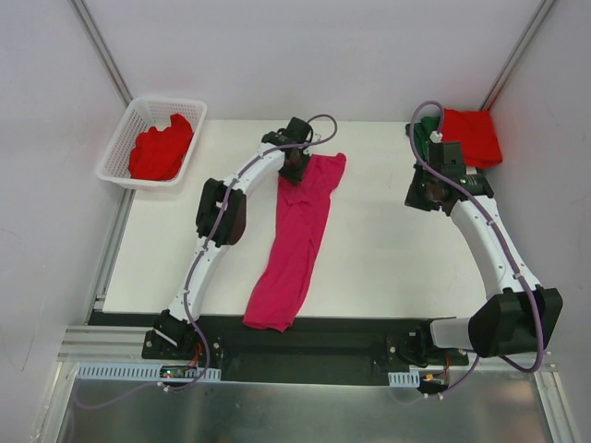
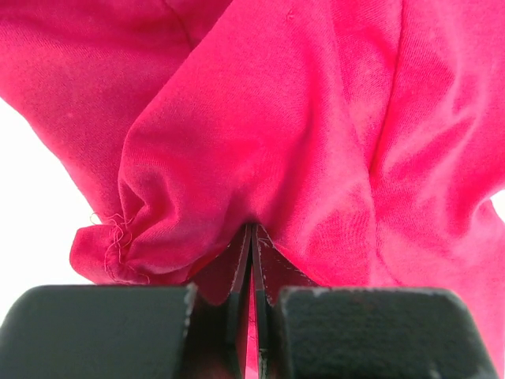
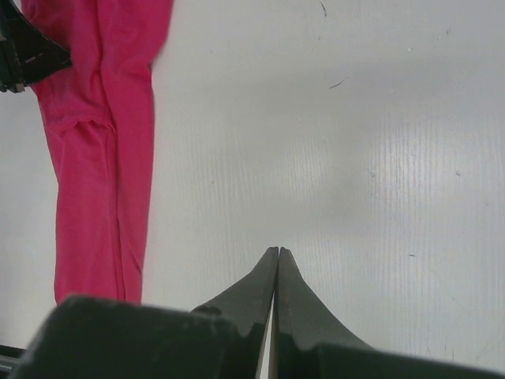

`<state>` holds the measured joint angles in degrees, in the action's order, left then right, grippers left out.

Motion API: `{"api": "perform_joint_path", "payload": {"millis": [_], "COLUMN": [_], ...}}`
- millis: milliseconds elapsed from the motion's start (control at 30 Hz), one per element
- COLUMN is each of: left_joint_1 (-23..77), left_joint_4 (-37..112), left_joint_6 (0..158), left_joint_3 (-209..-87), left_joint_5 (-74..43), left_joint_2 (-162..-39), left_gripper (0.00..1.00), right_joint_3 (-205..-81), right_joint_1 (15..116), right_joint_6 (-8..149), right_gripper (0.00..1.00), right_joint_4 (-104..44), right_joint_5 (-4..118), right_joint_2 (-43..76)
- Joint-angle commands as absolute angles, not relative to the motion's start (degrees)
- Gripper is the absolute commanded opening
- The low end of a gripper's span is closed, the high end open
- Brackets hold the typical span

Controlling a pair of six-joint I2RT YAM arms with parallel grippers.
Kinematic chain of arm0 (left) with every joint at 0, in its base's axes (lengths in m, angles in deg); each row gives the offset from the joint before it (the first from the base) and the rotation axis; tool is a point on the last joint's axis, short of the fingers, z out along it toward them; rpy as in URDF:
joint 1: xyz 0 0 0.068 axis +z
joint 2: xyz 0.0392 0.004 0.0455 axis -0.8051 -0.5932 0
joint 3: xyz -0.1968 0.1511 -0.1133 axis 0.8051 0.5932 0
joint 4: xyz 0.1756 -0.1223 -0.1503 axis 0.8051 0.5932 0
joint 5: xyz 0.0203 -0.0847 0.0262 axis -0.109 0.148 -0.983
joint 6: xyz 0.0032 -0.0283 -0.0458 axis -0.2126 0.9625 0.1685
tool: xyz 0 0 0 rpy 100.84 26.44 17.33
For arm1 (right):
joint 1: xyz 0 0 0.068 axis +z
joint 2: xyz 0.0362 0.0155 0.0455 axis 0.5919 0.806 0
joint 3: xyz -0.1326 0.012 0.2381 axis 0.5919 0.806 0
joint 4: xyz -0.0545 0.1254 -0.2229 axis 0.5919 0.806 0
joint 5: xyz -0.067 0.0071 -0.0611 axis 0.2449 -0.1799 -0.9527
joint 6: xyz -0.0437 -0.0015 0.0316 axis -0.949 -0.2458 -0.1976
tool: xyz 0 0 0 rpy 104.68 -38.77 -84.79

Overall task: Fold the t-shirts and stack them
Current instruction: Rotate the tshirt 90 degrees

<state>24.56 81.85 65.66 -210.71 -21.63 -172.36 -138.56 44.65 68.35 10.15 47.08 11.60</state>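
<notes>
Left gripper (image 1: 295, 169) is pinched tight on a bunched fold of the magenta-pink t-shirt (image 1: 297, 242), near its far end. From the left wrist you can see cloth puckering right out of the closed fingertips. The shirt lies as a long narrow strip down the middle of the table (image 1: 388, 258), running from that gripper toward the near edge. It looks to me like a garment drawn out lengthwise so it can be flattened for folding.

Right gripper (image 1: 427, 192) is closed on nothing, poised over bare table well to the right of the shirt, apparently keeping out of the way. Beyond it, in the far right corner, a folded red t-shirt (image 1: 473, 137) sits on what seems to be the dark green t-shirt (image 1: 421, 138), though the arm hides most of that one. I'd judge that corner to be the stack's place. Another red t-shirt (image 1: 162, 149) lies crumpled in the white basket (image 1: 118, 152) at the far left, not yet folded.
</notes>
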Motion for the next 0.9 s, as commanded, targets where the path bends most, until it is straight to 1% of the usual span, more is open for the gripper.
{"api": "perform_joint_path", "payload": {"millis": [0, 200, 400, 500, 667, 700, 867], "left_joint_1": [28.30, 31.99, 32.61, 32.61, 32.52, 32.52, 32.52], "left_joint_4": [87.37, 87.73, 87.73, 86.41, 78.25, 75.97, 75.07], "left_joint_6": [64.43, 64.60, 64.52, 64.96, 66.45, 66.98, 67.33], "left_joint_3": [-213.47, -216.81, -218.49, -217.35, -210.33, -209.88, -210.93], "left_joint_5": [-26.82, -25.95, -24.98, -19.90, -13.47, -12.85, -6.09], "left_joint_2": [-176.33, -178.17, -178.35, -176.08, -165.45, -164.13, -158.85], "left_gripper": [0.00, 0.00, 0.00, 0.00, 0.00, 0.00, 0.00], "right_joint_3": [-138.02, -137.76, -137.76, -137.76, -137.23, -137.14, -136.00], "right_joint_1": [44.12, 44.03, 43.85, 44.11, 44.12, 44.03, 44.11], "right_joint_6": [67.96, 67.79, 67.61, 67.88, 68.31, 68.23, 67.96], "right_gripper": [0.01, 0.01, 0.01, 0.01, 0.01, 0.01, 0.01], "right_joint_4": [10.50, 11.12, 11.82, 11.74, 11.47, 11.56, 12.00], "right_joint_5": [47.87, 47.78, 47.87, 48.39, 48.92, 49.01, 49.01], "right_joint_2": [10.29, 10.47, 9.94, 9.86, 9.60, 9.33, 7.58]}}
